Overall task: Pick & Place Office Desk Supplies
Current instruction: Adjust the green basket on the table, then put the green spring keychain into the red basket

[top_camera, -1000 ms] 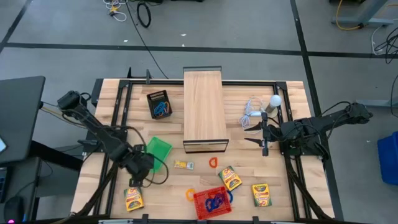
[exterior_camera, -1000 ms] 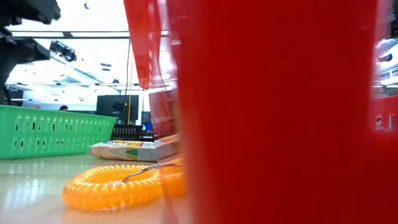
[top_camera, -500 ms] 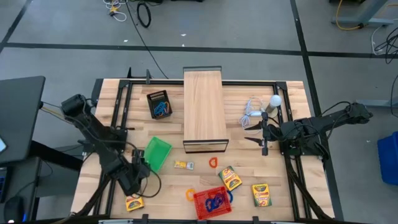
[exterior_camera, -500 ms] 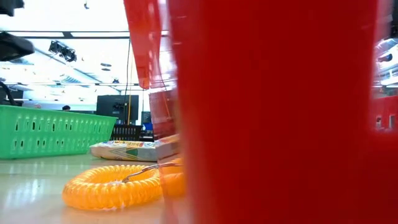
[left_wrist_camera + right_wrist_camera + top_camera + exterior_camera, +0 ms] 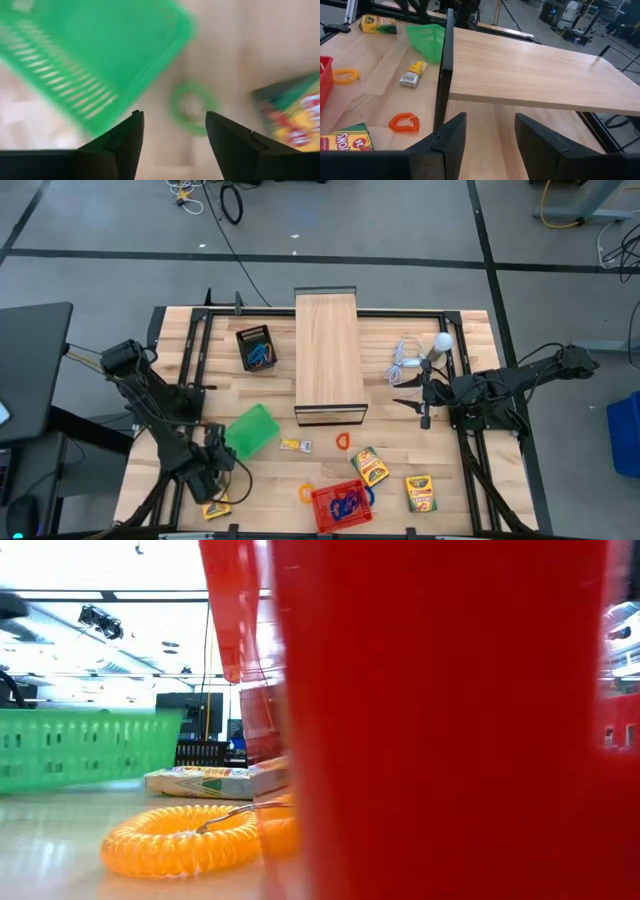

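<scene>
The left gripper has moved toward the table's near-left corner. It is open above a green loop, with a crayon box beside it.

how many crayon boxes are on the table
3. One at the near left edge, partly under the left hand. One right of the red basket. One farther right. Others may be hidden.

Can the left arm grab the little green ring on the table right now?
Probably yes. The left gripper hangs open right over the small green ring, with bare table around it. The green plastic basket and the yellow-and-green crayon box sit off to the sides.
</scene>
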